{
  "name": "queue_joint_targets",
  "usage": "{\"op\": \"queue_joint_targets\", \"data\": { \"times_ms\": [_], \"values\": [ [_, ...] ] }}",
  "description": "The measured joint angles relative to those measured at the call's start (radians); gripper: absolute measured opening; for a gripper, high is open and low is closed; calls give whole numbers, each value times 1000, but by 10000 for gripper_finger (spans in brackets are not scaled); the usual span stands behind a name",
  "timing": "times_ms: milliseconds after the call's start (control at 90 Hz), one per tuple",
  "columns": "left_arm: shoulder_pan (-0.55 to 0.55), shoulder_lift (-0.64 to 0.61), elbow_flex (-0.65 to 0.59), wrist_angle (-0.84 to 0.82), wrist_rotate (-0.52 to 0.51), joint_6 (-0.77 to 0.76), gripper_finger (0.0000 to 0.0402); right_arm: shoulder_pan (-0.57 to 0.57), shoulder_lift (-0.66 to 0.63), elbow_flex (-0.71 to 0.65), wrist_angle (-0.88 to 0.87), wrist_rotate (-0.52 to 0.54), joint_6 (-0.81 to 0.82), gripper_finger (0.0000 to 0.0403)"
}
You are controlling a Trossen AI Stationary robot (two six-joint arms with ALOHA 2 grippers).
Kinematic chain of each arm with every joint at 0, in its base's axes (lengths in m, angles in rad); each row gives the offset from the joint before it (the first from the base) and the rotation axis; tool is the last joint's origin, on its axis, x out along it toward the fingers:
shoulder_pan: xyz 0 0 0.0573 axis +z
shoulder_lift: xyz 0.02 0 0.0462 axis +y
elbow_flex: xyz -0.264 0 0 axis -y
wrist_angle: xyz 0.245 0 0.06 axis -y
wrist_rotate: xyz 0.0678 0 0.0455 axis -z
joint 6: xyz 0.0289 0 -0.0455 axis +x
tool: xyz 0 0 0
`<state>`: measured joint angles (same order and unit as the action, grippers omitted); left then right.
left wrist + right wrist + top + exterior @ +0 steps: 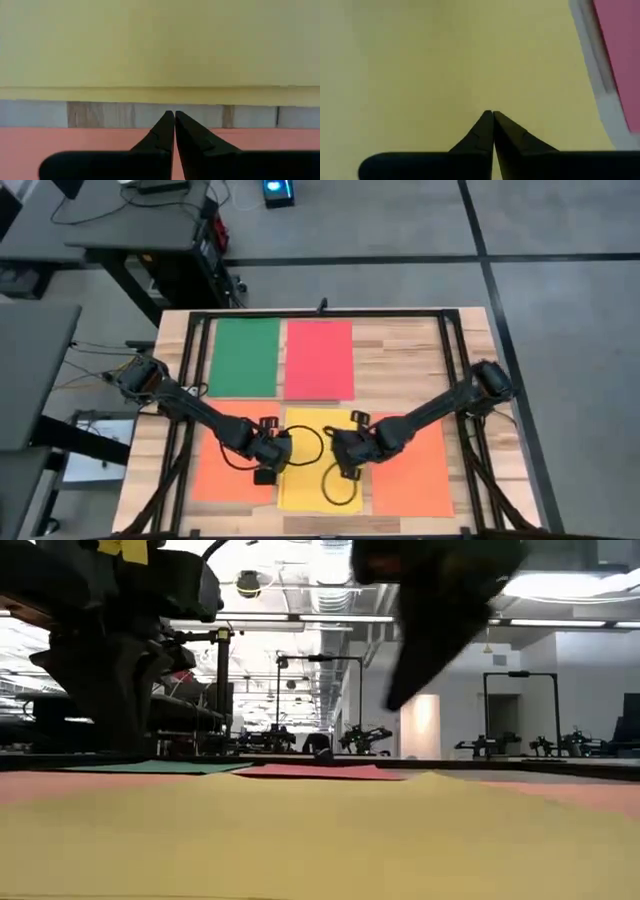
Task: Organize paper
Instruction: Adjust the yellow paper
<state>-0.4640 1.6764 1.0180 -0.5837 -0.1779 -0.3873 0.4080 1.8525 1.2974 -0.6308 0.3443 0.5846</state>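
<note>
Wooden table [400, 355] under a black frame, grey floor all round, and the paper's laid out like a grid on it: green sheet [243, 357] and pink-red sheet [319, 359] side by side along the far edge, then nearer the front an orange sheet [215, 475], the yellow sheet [305, 490] in the middle and another orange sheet [420, 470] on the right. My guess is the yellow one's getting nudged into line with its neighbours, since both arms meet over it. Left hand [174, 122] sits over the near-left orange sheet, right at the strip of bare wood before the yellow edge, fingers pinched together with nothing in them. Right hand [493, 120] is over the yellow itself, also closed on nothing, pink-red off to one side. From above you get the whole layout but the fingertips are lost in dark arm; the wrist cams settle that. The low cam adds that the yellow lies pretty flat.
</note>
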Motion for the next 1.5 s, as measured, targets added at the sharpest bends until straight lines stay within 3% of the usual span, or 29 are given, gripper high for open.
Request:
{"op": "queue_joint_targets", "data": {
  "times_ms": [178,289,1167,1500],
  "values": [
    [42,0,-37,17,45,28,0,4,-53,-125,3,-5,102,0],
    [60,0,-42,17,69,41,0,1,-51,-166,16,-64,125,0],
    [88,11,-43,78,87,97,0,62,-43,-237,52,-86,283,0],
    [77,11,-55,54,95,84,0,56,26,-231,146,-126,279,0]
  ]
}}
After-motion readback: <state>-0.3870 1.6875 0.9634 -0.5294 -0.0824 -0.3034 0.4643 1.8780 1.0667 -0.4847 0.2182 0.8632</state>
